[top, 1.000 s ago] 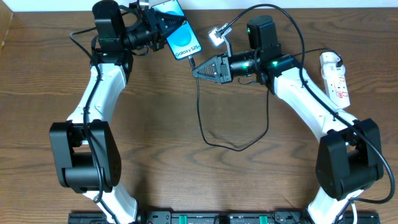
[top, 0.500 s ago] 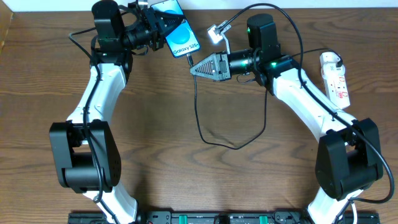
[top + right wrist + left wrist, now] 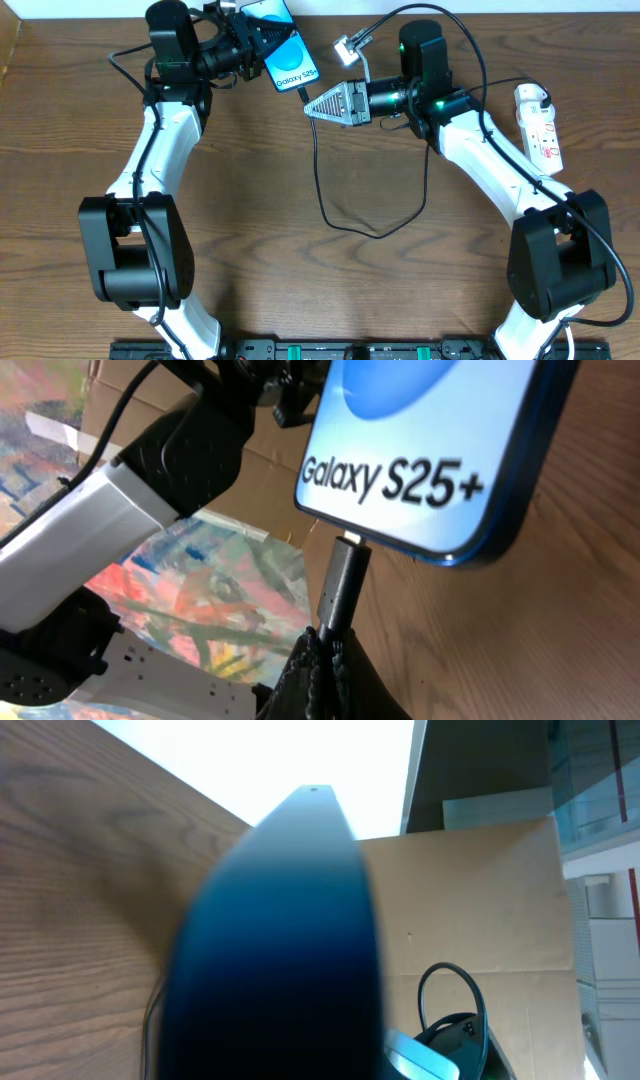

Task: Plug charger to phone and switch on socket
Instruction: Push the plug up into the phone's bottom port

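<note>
My left gripper (image 3: 258,45) is shut on the phone (image 3: 290,62) and holds it tilted above the table's far edge, its blue screen lit. In the left wrist view the phone's dark blurred back (image 3: 280,950) shows. My right gripper (image 3: 310,108) is shut on the plug end of the black charger cable (image 3: 320,195). In the right wrist view the plug tip (image 3: 342,582) rises from my fingers (image 3: 322,660) and meets the bottom edge of the phone (image 3: 430,450) at its port. I cannot tell how deep it sits. The socket (image 3: 542,130) lies at the far right.
The cable's slack loops over the wooden table (image 3: 300,290) between the arms, low point near the middle (image 3: 375,235). A white plug head (image 3: 530,97) sits at the socket's far end. Cardboard (image 3: 480,890) stands behind the table.
The right gripper has shifted slightly up, phone and plug staying end to end. The cable loop has followed a little.
</note>
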Tool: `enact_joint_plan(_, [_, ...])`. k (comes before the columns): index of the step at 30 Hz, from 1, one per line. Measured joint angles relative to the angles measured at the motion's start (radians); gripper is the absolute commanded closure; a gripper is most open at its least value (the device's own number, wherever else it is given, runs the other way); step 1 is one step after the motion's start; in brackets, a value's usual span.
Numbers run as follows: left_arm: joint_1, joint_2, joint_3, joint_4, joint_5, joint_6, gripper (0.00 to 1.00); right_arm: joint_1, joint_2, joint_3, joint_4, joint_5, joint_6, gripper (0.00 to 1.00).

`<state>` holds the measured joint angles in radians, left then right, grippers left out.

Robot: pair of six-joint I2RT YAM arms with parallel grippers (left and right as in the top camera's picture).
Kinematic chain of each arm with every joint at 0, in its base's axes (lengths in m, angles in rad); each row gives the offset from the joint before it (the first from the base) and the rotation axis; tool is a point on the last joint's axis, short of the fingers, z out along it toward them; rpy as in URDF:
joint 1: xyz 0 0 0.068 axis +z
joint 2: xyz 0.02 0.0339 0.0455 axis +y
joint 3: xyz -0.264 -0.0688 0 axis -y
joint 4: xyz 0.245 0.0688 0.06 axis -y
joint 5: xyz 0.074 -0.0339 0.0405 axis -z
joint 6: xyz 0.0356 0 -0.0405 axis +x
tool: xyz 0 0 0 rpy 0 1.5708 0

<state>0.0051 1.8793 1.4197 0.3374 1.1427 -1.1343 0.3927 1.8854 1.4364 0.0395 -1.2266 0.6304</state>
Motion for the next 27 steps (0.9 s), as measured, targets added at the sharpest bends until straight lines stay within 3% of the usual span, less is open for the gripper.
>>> enact_joint_plan(27, [0.000,0.000,0.000,0.003,-0.016,0.010,0.93,0.000,0.000,0.000,0.025,0.052,0.044,0.99])
